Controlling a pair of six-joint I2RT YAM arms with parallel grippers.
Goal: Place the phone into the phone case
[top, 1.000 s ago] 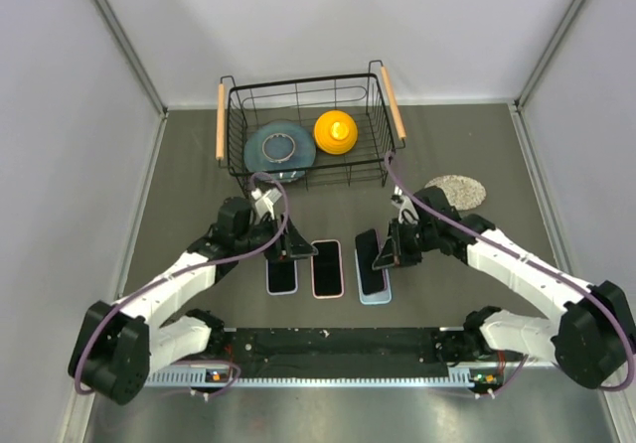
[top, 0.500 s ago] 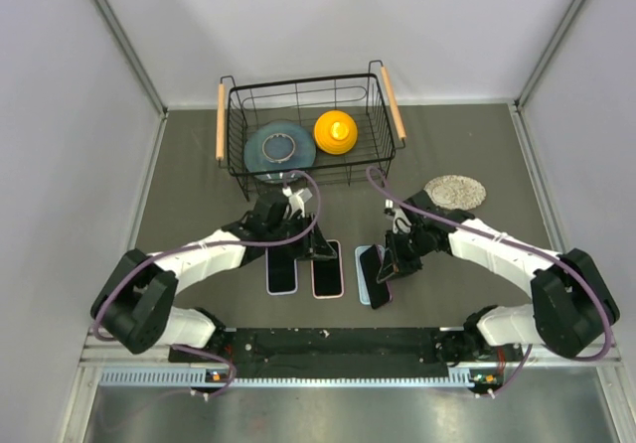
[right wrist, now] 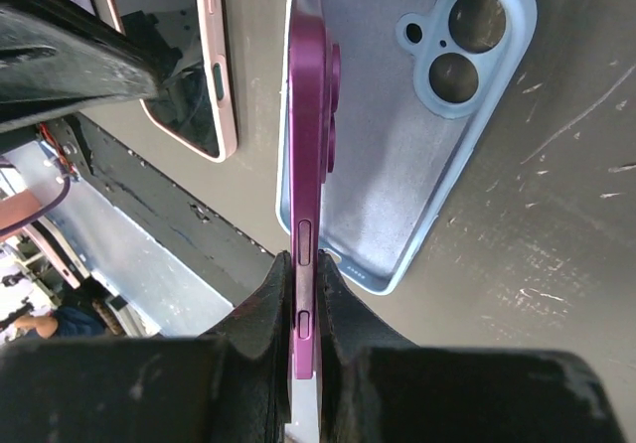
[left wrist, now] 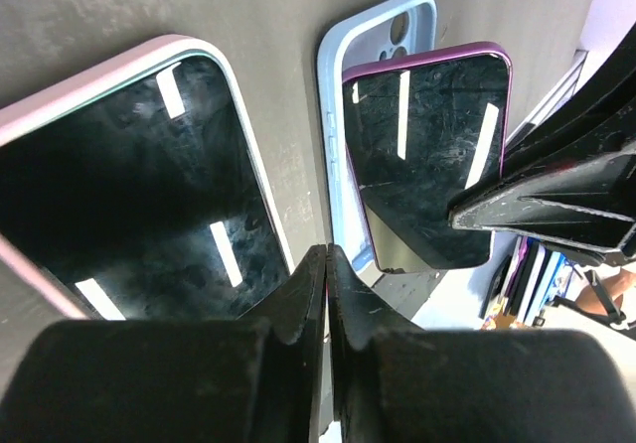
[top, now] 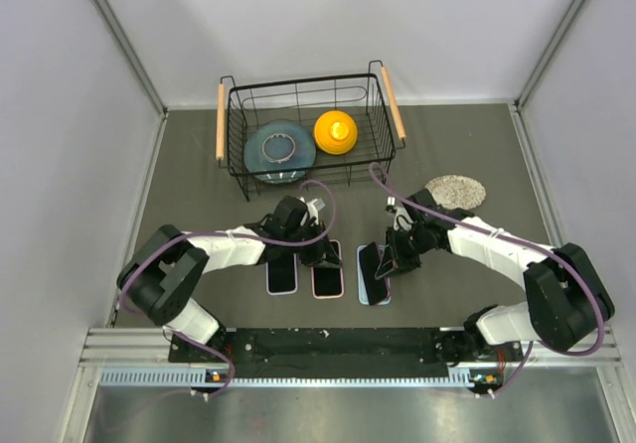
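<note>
The phone (right wrist: 308, 145), purple with a dark screen, stands on its long edge over the phone case, and my right gripper (right wrist: 301, 264) is shut on its side. The phone case (right wrist: 397, 165) is light blue and lies open side up on the table, camera holes at the far end. In the top view the phone (top: 370, 264) leans over the case (top: 376, 299) in the right gripper (top: 383, 264). My left gripper (left wrist: 326, 254) is shut and holds nothing. It hovers between the blue case (left wrist: 336, 115) and a pink-cased phone (left wrist: 129, 185).
A pink-cased phone (top: 328, 280) and a dark phone (top: 281, 276) lie left of the case. A black wire basket (top: 303, 180) with a blue plate (top: 276, 149) and a yellow item (top: 336, 131) stands behind. A speckled round pad (top: 455, 191) lies at right.
My left gripper has closed and moved right, from the pink-cased phone's left edge to its right edge. The right gripper has lowered the purple phone over the case.
</note>
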